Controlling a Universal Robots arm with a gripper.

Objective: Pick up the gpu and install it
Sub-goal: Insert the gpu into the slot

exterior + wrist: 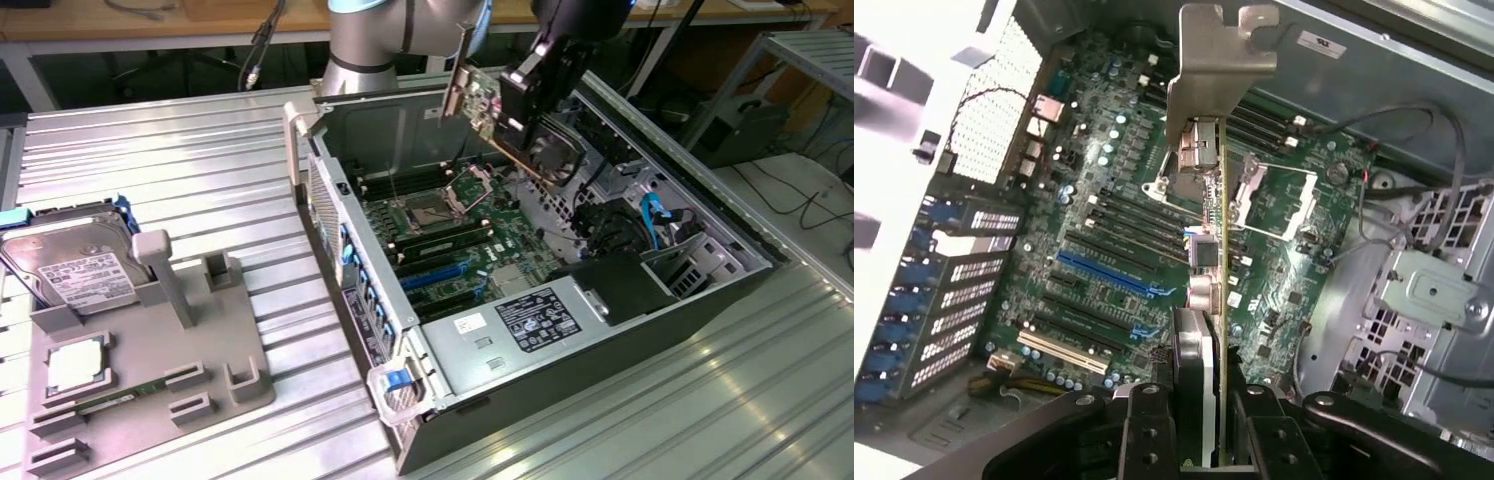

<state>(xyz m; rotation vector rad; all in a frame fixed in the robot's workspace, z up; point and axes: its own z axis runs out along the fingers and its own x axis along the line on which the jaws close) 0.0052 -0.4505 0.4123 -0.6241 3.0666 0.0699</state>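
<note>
One thin, flat, dark gpu with a silver metal bracket (483, 100) hangs tilted over the open black computer case (574, 410), pinched edgewise in the partly closed black gripper (545, 90). It looks light and stiff but probably fragile, so it is best held by its bare board edges. The wrist view sights down its edge to the green motherboard (1104, 210) and blue slot (1104, 272), while the exterior view shows its height above the case.

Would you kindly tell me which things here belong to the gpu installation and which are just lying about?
In the job: gpu, clamped in the gripper; open computer case; its motherboard.
Lying about: hard drive, processor chip, memory stick, all on the grey fixture.
</note>
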